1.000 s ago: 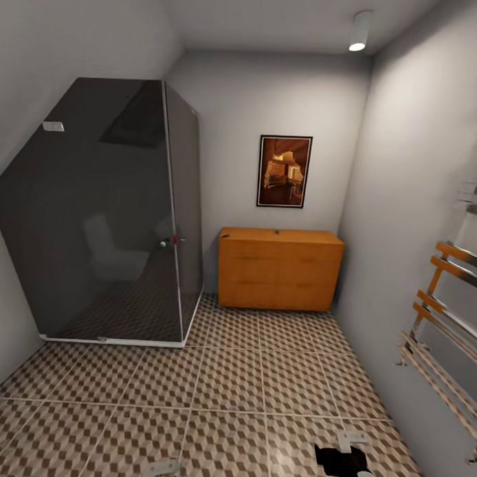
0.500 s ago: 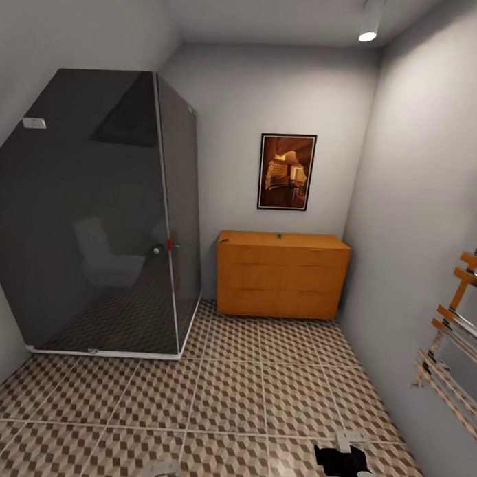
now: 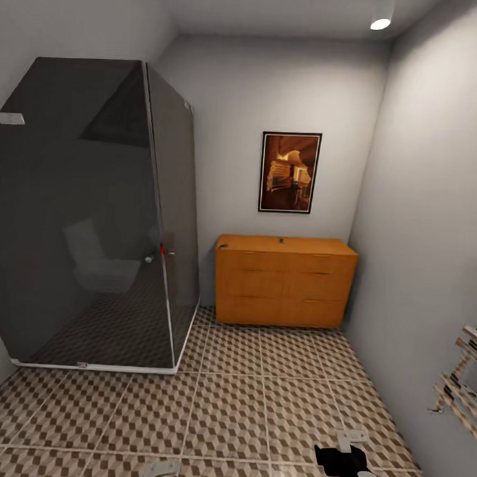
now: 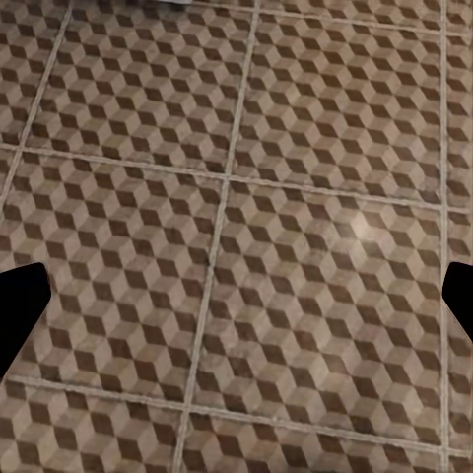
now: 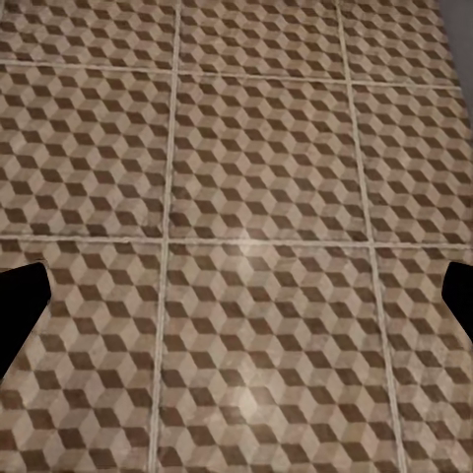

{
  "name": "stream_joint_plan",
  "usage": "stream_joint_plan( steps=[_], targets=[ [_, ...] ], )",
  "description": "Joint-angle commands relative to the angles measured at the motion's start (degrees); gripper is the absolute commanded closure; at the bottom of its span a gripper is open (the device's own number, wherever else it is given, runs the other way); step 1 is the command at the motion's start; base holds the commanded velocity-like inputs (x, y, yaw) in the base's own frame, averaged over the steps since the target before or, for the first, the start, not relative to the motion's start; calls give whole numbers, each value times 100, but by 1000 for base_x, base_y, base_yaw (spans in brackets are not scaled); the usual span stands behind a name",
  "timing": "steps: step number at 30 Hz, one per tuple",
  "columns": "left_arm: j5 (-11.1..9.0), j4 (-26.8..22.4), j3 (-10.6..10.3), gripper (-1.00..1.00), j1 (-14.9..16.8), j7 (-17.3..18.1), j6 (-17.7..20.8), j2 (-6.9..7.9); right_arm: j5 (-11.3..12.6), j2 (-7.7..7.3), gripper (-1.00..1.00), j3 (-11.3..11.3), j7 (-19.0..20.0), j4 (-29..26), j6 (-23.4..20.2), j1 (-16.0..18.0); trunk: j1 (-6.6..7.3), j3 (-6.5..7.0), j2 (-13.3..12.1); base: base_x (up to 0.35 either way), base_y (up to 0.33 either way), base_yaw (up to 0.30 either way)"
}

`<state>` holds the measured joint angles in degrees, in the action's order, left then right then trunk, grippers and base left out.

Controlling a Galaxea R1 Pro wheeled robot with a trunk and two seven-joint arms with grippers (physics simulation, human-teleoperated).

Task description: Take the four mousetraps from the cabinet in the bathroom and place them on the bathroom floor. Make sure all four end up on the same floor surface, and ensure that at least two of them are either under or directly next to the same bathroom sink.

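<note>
i am on the way to the cabinet (image 3: 284, 281), which stands far ahead of both grippers against the back wall. small mousetraps can be seen on top of it. the left gripper (image 4: 236, 305) and the right gripper (image 5: 236, 305) hang over the bathroom floor (image 3: 260, 397), fingers wide apart and holding nothing. next i should roll closer, then reach for a mousetrap on the cabinet top.

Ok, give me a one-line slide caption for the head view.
Robot facing the orange wooden cabinet across the patterned bathroom floor, dark glass shower at left.
</note>
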<state>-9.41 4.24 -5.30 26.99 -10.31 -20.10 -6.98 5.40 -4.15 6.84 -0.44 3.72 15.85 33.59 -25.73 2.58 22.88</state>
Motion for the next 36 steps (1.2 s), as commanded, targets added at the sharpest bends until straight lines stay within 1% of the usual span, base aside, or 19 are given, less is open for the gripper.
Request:
stream_joint_plan(
  steps=[1,18,36],
  targets=[
    [-52,24,-50,-100,8,-6,-38,-2,54,2,-100,48,0,24,39,8,-6,-2,4,332,-5,0],
    [-51,24,-50,-100,8,-6,-38,1,104,1,-100,46,-3,24,49,8,-6,-2,4,331,-78,0],
    [-49,18,-50,-100,8,-30,-37,-9,125,1,-100,46,-2,24,51,8,-6,-2,4,282,-212,0]
  ],
)
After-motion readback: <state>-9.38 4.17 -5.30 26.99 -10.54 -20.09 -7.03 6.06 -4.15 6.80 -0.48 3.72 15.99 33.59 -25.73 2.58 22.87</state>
